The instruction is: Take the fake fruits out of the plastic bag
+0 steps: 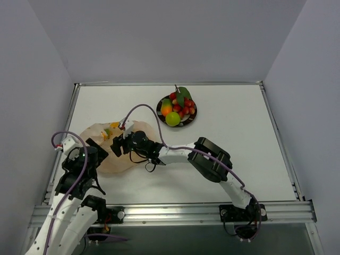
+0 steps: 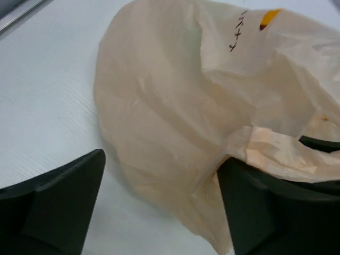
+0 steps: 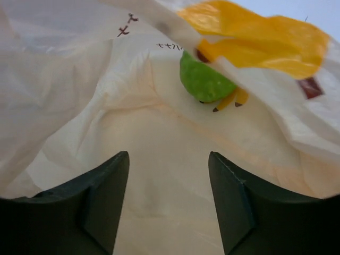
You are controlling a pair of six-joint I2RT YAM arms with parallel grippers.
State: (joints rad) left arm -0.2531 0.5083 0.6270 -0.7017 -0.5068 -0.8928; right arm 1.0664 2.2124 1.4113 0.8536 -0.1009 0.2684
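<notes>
crinkly translucent peach bag (image 3: 69,106), lime-green ball (image 3: 204,79) inside; right tool (image 3: 169,157) wide apart, empty

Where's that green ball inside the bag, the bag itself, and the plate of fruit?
green ball (image 3: 204,79), right wrist view, middle of its visible round face.
plastic bag (image 2: 170,133), left wrist view, its crinkled side.
plate (image 1: 195,115), top view, right rim.
</notes>
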